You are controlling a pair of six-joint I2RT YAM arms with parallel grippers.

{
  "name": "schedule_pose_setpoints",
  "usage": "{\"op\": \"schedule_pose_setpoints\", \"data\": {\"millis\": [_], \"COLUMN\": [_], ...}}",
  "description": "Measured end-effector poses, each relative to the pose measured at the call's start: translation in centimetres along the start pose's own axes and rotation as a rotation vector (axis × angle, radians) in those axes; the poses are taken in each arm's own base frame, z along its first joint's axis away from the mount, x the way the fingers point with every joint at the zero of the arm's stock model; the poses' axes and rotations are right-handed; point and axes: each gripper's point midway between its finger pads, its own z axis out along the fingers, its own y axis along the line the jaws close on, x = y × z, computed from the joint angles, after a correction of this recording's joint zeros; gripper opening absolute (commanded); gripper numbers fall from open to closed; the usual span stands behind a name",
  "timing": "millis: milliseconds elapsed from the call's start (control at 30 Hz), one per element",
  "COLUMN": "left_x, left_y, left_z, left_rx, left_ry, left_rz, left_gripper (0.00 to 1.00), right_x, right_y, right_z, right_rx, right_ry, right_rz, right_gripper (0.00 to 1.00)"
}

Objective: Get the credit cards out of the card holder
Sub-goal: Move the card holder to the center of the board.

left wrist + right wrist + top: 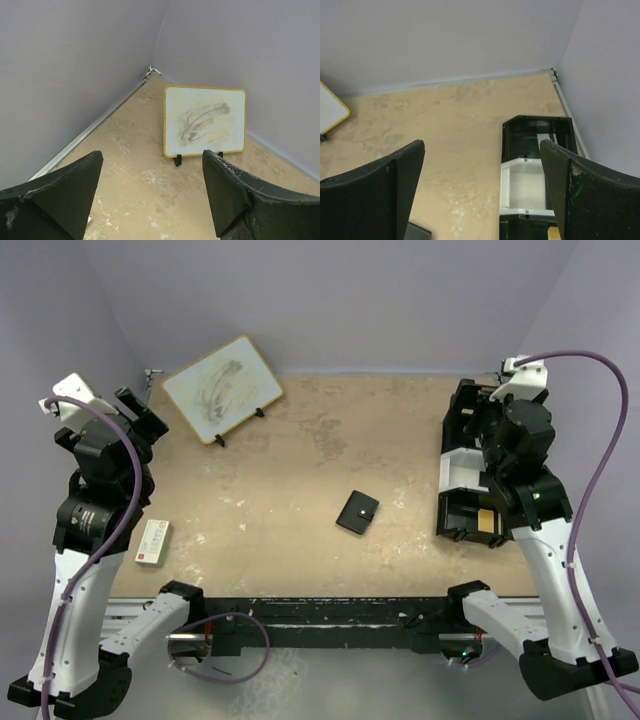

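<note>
- We see a small black leather-like bifold card holder lying folded shut near the middle of the tan surface. Its pale snap stud faces up, and neither arm touches it.
- The left end effector hangs released at the left side, fingers wide apart and holding nothing. It faces a smudged yellow-framed whiteboard propped on small black feet.
- The right end effector is likewise spread wide and empty, above a black-and-white three-compartment tray at the right edge.
- A white-and-red little box lies at the near left.
</note>
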Motion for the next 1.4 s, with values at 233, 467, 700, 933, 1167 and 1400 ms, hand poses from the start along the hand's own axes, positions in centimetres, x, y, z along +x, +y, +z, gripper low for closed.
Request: {"op": "schedule_pose_setpoints", "data": {"millis": [233,467,700,933,1167,1400], "left_x": [3.3,10.2,22.8,33.7,37.5,37.7], "left_y": [-0.8,-4.4,-11.3,-15.4,-16.9,-17.7], "left_z": [1.3,2.9,2.1,-4.5,-8.1,-8.8], "left_rx": [0.023,0.175,0.365,0.551,0.628,0.649], "left_ry": [0.056,0.218,0.578,0.862,0.977,0.976], "left_rz": [0.004,-0.031,0.095,0.235,0.27,0.244], "left_gripper": [0.85,0.85,0.81,0.76,0.74,0.73], "right_x": [6.1,13.4,22.7,31.6,35.6,38.7], "right_y": [-0.9,-0.4,2.5,4.8,8.3,11.3], "right_z": [0.9,1.7,0.9,-2.9,-5.2,-6.2], "right_rx": [0.021,-0.019,-0.157,-0.233,-0.334,-0.389], "right_ry": [0.139,0.329,0.584,0.86,1.007,1.121], "right_rz": [0.026,0.084,0.184,0.252,0.273,0.245], "right_gripper": [1.0,0.99,0.89,0.76,0.66,0.67]}}
